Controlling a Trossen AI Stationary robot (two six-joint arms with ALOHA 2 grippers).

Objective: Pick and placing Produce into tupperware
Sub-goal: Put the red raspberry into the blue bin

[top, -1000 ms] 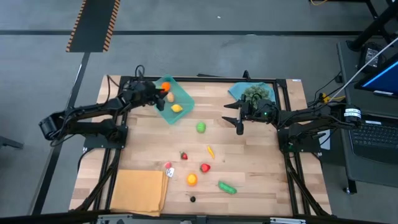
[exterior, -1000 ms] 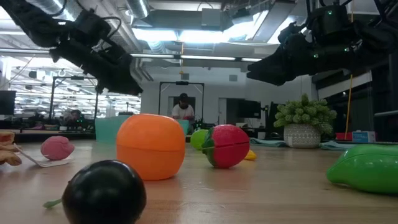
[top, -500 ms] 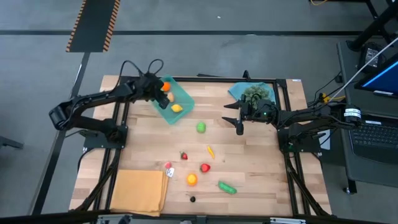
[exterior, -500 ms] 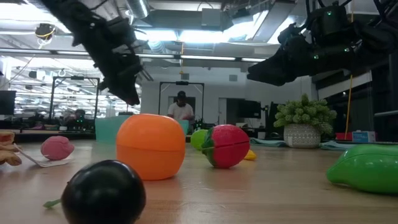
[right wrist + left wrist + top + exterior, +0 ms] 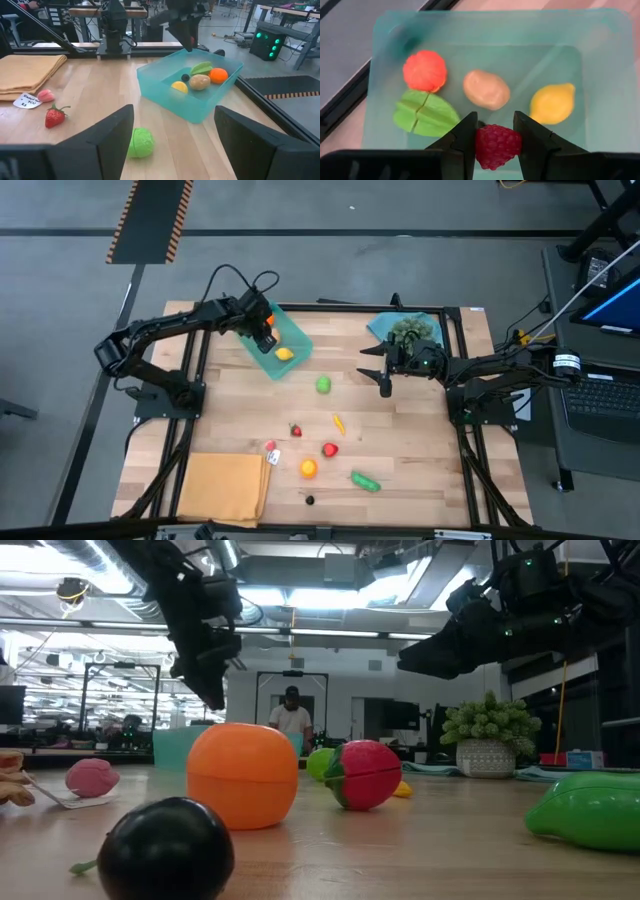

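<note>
The teal tupperware tray point(image 5: 298, 337) stands at the table's far left-centre and holds a lemon point(image 5: 552, 103), a tan potato point(image 5: 486, 89), an orange-red piece point(image 5: 424, 70) and a green leafy piece point(image 5: 425, 114). My left gripper point(image 5: 264, 336) hangs over the tray's left part, shut on a red raspberry point(image 5: 497, 146). My right gripper point(image 5: 385, 372) is open and empty above the table right of centre, near a green lime point(image 5: 323, 385). More produce lies on the table's near half. My left gripper pinches the raspberry's two sides point(image 5: 481, 145) between its two fingers point(image 5: 465, 137). The fingers point down from above. The raspberry is lifted clear, above the tray's floor.
On the near half lie a strawberry point(image 5: 296, 430), a yellow piece point(image 5: 339, 422), a red piece point(image 5: 330, 449), an orange point(image 5: 308, 469), a green cucumber point(image 5: 365, 481) and a dark berry point(image 5: 310, 500). An orange-tan mat point(image 5: 222, 488) lies near left. A bushy cluster point(image 5: 412, 332) stands far right.
My left arm has lowered its gripper a little. Its gripper has tipped from a slant to pointing down and now stands over the tray. My right arm has kept still.
</note>
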